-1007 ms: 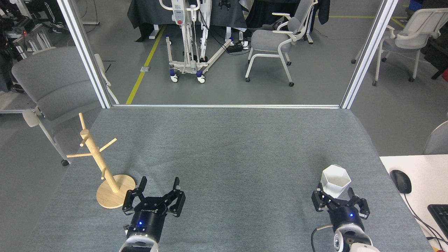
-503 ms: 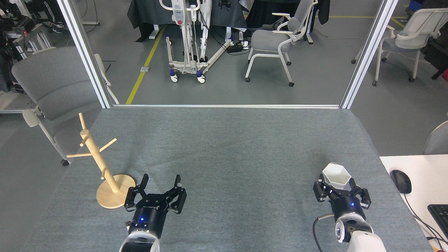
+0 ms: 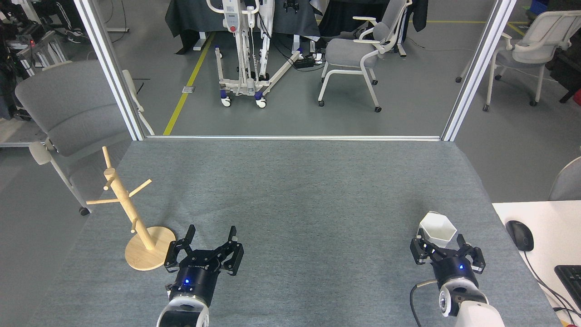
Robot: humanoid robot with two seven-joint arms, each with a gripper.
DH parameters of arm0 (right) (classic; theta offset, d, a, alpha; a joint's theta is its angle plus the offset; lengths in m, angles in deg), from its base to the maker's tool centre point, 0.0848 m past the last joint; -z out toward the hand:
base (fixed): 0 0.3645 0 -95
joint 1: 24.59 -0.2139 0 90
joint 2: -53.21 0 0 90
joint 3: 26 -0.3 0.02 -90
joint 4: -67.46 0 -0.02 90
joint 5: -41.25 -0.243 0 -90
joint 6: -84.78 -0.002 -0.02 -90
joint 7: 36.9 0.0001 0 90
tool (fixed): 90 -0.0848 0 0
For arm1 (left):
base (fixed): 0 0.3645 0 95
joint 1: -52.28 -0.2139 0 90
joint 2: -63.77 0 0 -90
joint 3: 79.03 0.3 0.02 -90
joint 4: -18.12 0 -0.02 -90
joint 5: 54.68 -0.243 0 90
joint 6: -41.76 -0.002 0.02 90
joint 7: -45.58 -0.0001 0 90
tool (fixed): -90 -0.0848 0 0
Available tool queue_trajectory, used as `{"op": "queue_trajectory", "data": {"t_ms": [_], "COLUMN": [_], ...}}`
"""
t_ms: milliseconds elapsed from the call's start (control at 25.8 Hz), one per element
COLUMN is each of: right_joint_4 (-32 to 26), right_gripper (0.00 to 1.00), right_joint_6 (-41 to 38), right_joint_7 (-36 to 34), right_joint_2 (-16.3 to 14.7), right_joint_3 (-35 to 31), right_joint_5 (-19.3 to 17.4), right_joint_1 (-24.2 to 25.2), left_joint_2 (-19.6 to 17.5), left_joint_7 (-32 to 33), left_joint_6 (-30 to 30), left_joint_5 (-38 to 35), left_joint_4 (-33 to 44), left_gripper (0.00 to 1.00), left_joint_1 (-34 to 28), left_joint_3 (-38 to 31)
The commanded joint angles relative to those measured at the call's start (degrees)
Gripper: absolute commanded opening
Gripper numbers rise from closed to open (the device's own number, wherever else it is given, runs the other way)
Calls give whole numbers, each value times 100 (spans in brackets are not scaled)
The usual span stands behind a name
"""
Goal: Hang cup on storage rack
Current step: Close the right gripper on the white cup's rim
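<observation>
My right claw covered the lower part of the cup, so I could not tell whether its fingers touched it. The keyboard was cut off at the right edge.

Both arms: white shells, black wrists w/ blue LEDs, black grippers; black cable on right.

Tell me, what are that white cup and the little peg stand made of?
The cup looks like matte ceramic, maybe plastic: flat white facets, no shine. The mug tree looks like pale unpainted wood or bamboo: light tan pole, pegs and disc base.
</observation>
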State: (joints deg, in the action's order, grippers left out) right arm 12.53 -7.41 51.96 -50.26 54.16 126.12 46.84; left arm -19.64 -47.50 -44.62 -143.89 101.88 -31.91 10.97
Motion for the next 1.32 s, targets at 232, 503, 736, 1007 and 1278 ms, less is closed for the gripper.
{"op": "queue_trajectory", "data": {"t_ms": [232, 503, 736, 1007, 1278], "right_joint_4": [149, 334, 369, 378, 378], "right_gripper": [99, 99, 99, 99, 99], "right_joint_6": [-1, 237, 263, 447, 825], "right_joint_7": [9, 9, 9, -9, -9], "right_joint_2": [-94, -51, -24, -15, 20], "right_joint_3": [96, 465, 536, 589, 606], "right_joint_5": [11, 2, 2, 2, -6], "right_joint_1": [-86, -297, -297, -297, -297], "left_joint_2": [0, 0, 0, 0, -9], "left_joint_7": [0, 0, 0, 0, 0], "left_joint_6": [7, 7, -2, -2, -2], "left_joint_5": [0, 0, 0, 9, 9], "left_joint_4": [-158, -316, -342, -342, -334], "left_gripper": [99, 99, 99, 99, 99], "left_joint_1": [122, 201, 228, 219, 193], "left_joint_3": [0, 0, 0, 0, -9]}}
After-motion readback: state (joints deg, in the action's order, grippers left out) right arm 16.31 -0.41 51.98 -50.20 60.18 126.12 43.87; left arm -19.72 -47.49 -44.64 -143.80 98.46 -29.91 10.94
